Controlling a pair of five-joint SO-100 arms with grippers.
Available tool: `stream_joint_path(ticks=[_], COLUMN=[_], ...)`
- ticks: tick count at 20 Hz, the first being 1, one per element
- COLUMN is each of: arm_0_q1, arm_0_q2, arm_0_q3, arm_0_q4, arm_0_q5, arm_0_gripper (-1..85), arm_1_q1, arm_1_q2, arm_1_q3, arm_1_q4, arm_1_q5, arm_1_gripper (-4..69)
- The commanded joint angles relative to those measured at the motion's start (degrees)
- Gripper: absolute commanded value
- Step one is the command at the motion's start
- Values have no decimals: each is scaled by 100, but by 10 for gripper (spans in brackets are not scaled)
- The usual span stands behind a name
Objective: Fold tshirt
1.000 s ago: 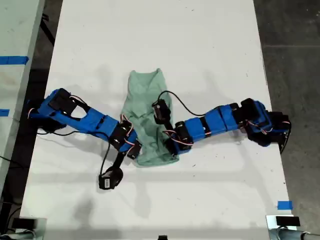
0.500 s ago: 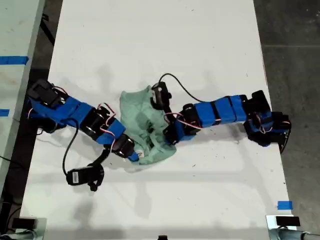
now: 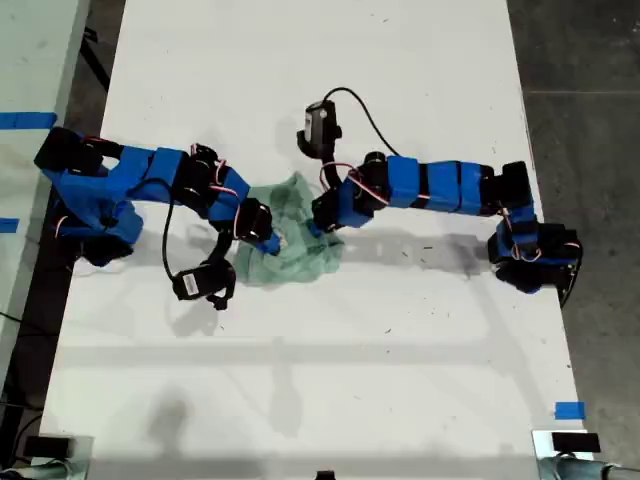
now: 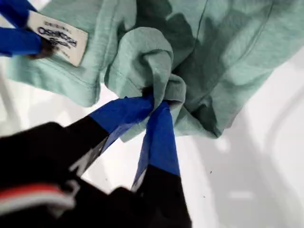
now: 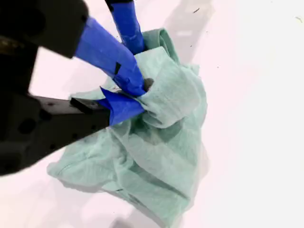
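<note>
Mint-green and soft, the plain short-sleeved cloth tshirt (image 3: 300,255) lies bunched into a small wrinkled heap near the middle of the white tabletop (image 3: 400,380), lengthwise a little nearer the exterior view's top. Both blue arms reach in to it from opposite sides.

My first gripper (image 4: 154,97), on the arm coming from the exterior view's right (image 3: 318,222), has its two blue-taped jaws pressed together on a gathered fold of the tshirt (image 4: 228,52); the cloth puckers into a knot right at the tips. A white sewn-in label with dark print (image 4: 57,38) shows on a hemmed edge nearby, just beside the blue fingers (image 4: 19,42) of the other claw.

My second gripper (image 5: 140,92), on the arm from the exterior view's left (image 3: 268,240), is likewise clamped on a raised flap of the tshirt (image 5: 161,161), the fabric draping down from its jaws onto the table. In the exterior view the two claws are near each other, with the heap between and below them.

Bare white surface lies open all round the heap, widest toward the exterior view's bottom and top. Dark floor (image 3: 590,100) borders the table along the exterior view's right edge, and a small patch of blue tape (image 3: 570,410) sits near that view's lower right corner.
</note>
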Motion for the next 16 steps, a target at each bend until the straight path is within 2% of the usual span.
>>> stream_joint_path(ticks=[1,3,7,12,13,14,16], arm_0_q1=[-308,-519,-923,-1406,-1485,-1573,-1767], arm_0_q2=[976,1626,2443,2646,2672,2725,2962], arm_0_q3=[958,2039,3454,3973,3973,3990,4078], arm_0_q4=[-686,-1336,-1898,-1960,-1960,-1951,-1854], arm_0_q5=[-97,-123,-141,-185,-185,-229,-431], arm_0_gripper=[1,1,1,13,81,193,254], arm_1_q1=[369,536,712,879,914,967,1160], arm_1_q2=[457,448,308,114,88,53,0], arm_1_q3=[-299,-299,-299,-299,-299,-299,-299], arm_1_q4=[-316,-422,-606,-1099,-1222,-1301,-1274], arm_1_q5=[-158,-281,-396,-519,-536,-475,-132], arm_1_gripper=[-12,-12,-13,-13,-13,6,269])
